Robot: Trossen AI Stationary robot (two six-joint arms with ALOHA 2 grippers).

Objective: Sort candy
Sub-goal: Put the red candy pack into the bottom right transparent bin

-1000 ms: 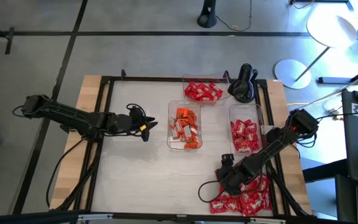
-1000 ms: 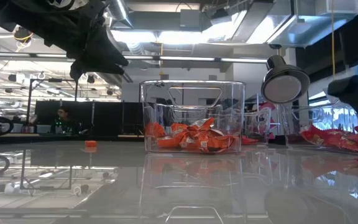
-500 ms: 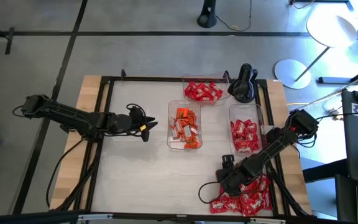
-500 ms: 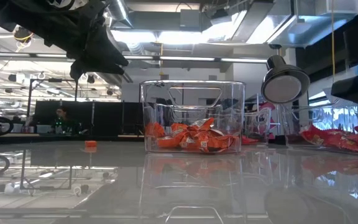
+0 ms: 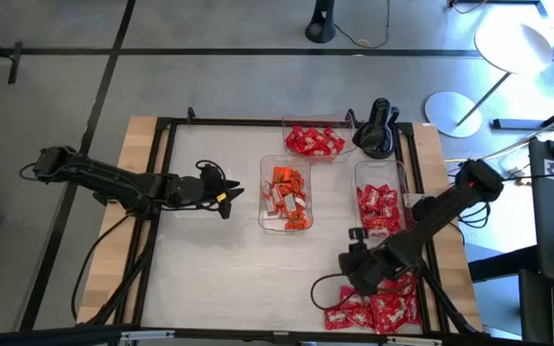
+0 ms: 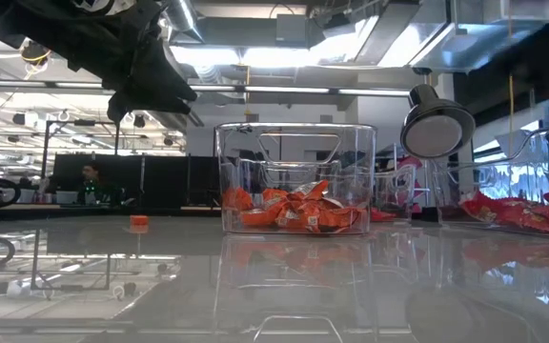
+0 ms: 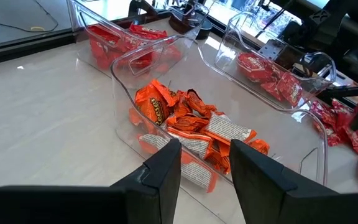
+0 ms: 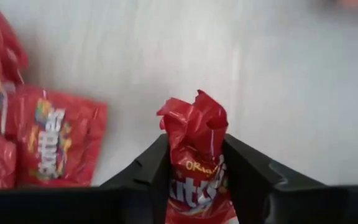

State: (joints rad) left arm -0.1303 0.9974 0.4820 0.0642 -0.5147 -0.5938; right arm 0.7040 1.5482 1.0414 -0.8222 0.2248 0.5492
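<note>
Right gripper (image 8: 194, 177), jaws clenched on one red candy (image 8: 194, 146) above the loose pile (image 5: 378, 309) at the surface's near right, should lift clear before carrying; left gripper (image 7: 205, 162) waits empty, jaws parted, left of the orange-candy tray (image 5: 266, 197).

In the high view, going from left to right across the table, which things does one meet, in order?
Left pincer → tray of orange candy → tray of red candy. I leave out the far tray, the loose pile and the right pincer, because they overlap these in left-to-right position.
</note>
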